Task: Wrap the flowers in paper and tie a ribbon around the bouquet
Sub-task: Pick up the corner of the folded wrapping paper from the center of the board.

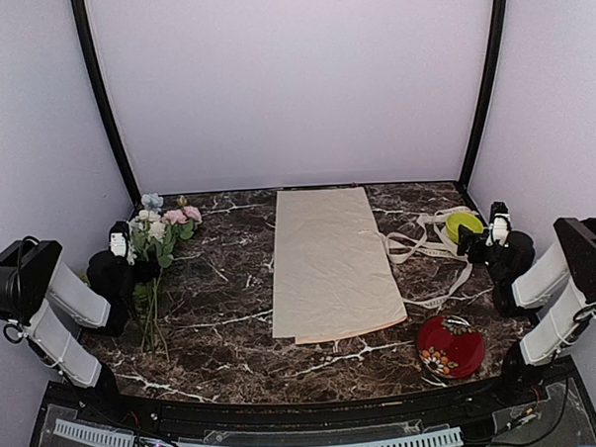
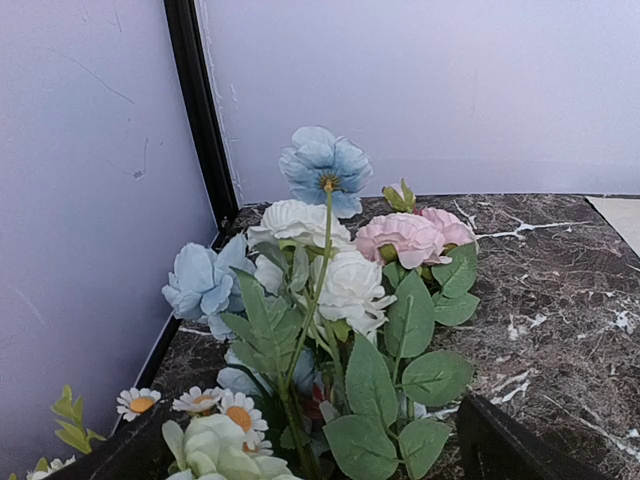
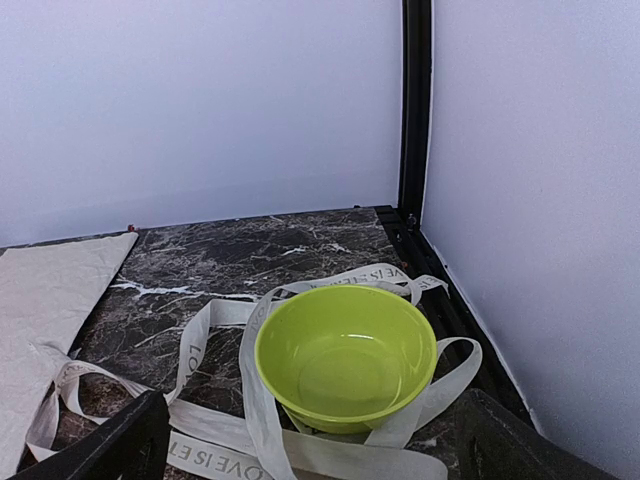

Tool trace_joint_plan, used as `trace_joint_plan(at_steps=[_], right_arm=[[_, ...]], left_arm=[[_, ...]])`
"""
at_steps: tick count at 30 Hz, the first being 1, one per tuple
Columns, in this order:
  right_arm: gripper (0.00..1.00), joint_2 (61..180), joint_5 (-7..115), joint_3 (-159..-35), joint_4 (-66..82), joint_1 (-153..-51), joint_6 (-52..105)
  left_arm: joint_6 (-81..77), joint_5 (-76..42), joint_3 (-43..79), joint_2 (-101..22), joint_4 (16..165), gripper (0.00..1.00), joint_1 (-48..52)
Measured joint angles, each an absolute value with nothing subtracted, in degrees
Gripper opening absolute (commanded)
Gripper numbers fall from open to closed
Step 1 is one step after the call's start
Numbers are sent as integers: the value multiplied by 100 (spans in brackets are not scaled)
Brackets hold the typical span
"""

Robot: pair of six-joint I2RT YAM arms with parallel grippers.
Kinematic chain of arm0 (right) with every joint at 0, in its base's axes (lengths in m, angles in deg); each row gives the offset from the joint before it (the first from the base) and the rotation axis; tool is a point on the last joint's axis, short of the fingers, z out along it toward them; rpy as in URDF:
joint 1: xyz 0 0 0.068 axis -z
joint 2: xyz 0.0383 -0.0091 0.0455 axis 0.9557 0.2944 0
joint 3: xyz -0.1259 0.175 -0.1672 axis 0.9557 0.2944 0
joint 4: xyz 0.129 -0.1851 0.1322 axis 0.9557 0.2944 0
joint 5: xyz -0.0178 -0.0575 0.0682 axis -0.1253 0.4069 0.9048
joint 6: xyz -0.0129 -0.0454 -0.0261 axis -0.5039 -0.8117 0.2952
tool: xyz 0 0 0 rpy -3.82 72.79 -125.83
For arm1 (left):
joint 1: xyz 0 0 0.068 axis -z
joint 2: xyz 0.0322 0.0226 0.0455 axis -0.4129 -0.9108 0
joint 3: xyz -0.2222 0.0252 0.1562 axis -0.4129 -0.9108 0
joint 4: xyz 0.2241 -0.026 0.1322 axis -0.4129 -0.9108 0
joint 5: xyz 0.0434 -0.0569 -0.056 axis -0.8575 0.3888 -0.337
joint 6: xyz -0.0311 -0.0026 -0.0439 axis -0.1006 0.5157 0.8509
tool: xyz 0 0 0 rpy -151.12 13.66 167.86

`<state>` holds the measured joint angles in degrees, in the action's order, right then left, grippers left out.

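Your left pincer (image 2: pixel 315 450) stands wide apart at the leafy fabric flowers (image 2: pixel 330 290); right pincer (image 3: pixel 315 445), also apart, faces a glossy lime bowl (image 3: pixel 345 355) sitting on flat lettered ribbon (image 3: pixel 200 340).

One bunch of flowers (image 1: pixel 158 230) lies by the left edge of the tabletop (image 1: pixel 227 291). It has two pink blooms (image 2: pixel 405 238), two white roses (image 2: pixel 300 222) and at least two blue blooms (image 2: pixel 323 163). The daisies (image 2: pixel 138 402) are too crowded to count. There is also one sheet of paper (image 1: pixel 329 262), one ribbon (image 1: pixel 410 244), one green bowl (image 1: pixel 463 224) and one red dish (image 1: pixel 450 347), if dish it is.
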<state>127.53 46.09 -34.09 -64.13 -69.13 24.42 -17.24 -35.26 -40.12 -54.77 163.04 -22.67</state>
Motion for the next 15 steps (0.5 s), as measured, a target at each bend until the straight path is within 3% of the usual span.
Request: trace_joint_plan(at_steps=[7,11,15], right_arm=[[100,12753,4609,-3409,-6411,-6913,2442],[100,12478,4583,-3409,-6131,-6913,2451],[93,11175,4316,-3791,-4802,-6898,2705]], left_arm=[[-1707,-3316,-3985,-5330,15978,99,-2366],[-1753,-3469,-3131,-4301,14389,98,-2379],[-1875,-3399,-2090,-3457,13550,86,-2326]])
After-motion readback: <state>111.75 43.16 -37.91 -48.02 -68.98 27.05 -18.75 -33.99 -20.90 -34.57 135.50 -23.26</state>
